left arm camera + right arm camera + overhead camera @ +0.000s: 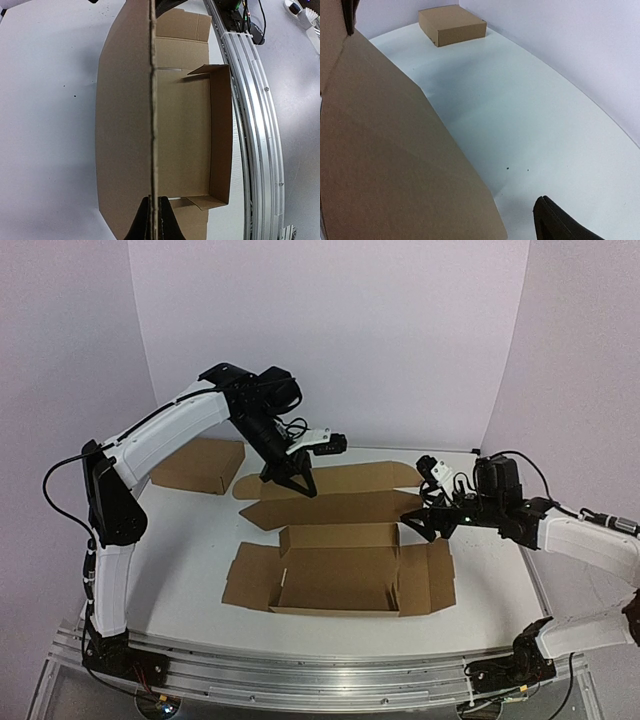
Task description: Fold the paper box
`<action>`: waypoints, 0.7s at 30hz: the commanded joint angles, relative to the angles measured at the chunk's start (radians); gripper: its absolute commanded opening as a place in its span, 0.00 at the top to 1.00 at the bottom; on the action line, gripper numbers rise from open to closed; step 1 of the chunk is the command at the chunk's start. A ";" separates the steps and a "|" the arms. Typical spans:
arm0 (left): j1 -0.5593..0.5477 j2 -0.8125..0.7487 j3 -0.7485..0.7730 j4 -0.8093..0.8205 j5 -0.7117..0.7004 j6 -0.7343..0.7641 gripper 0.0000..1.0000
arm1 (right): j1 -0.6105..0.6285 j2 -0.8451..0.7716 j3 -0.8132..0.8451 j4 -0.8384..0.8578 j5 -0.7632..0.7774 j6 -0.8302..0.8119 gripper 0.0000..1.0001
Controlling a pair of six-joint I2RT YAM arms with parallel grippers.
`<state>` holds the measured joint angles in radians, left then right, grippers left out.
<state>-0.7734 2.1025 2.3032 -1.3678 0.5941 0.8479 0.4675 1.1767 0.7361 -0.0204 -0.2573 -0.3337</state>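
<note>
The paper box point(340, 570) lay mid-desk point(190, 560), tray part already standing, open side up. Both side flaps point(250, 578) were splayed flat to left and right. The lid panel point(340, 508) rose off the far wall, and the left wrist view showed it edge-on.

Left claw point(154, 210): clenched on the lid panel's free edge, one finger on each face, somewhat left of the middle of the edge. Right claw point(425, 523): open and closing, fingers still spread, with the right end of the lid panel between them. The right wrist view showed only one fingertip point(560, 225), over bare desk and apart from the cardboard.

Handling, judged: thin single-wall card, so light and stiff across a panel but weak at the scored creases. It would likely slide on the smooth desk if pushed from one side only. A one-point pinch would probably let the long lid twist or bow. Better hold: panel edges close to a crease, one claw toward each end, with the tray braced. Hard clamping could dent the edges; slits and tabs looked tearable.

A second, ready-made box point(200, 465) sat at the far left of the desk, well apart.

Writing: no brand, label or print was readable on either box; plain brown throughout.
</note>
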 commanded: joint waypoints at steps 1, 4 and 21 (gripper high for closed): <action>-0.006 -0.012 0.047 -0.050 0.011 0.025 1.00 | 0.006 0.062 0.009 0.211 -0.128 0.003 0.33; -0.006 -0.014 0.048 -0.050 0.012 0.025 1.00 | 0.005 0.101 0.006 0.272 -0.151 0.029 0.62; 0.218 -0.440 -0.553 0.784 0.011 -0.342 0.09 | -0.147 0.187 -0.028 0.397 -0.420 0.261 1.00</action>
<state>-0.5827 1.8295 1.8950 -0.8657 0.6174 0.6308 0.3266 1.3686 0.7170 0.2466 -0.5886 -0.1899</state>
